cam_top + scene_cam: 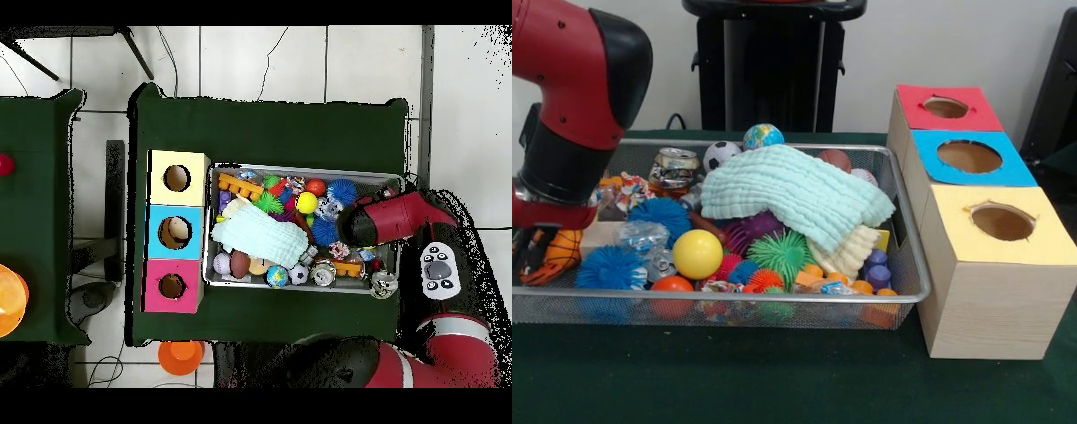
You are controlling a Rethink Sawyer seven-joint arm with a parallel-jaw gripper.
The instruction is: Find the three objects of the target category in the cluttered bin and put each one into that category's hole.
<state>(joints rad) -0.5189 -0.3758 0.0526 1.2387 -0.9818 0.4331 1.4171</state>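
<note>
The bin [777,298] is a silver wire-mesh basket full of toys; in the overhead view its rim [300,168] shows too. My gripper [537,258] hangs at the bin's left end in the front view, low among the toys. An orange ball with black lines [563,251] lies right against it; I cannot tell whether it is held. In the overhead view the red arm [385,220] covers the bin's right end and hides the gripper. Three wooden boxes stand beside the bin, with round holes in a red [945,108], a blue [969,157] and a yellow [1002,222] top.
A mint cloth [794,194] lies over the half of the bin nearer the boxes. Around it are a yellow ball [697,253], blue spiky balls [658,216], a green spiky ball [779,252], a soccer ball [720,154], a globe ball [764,136] and a crushed can [675,168].
</note>
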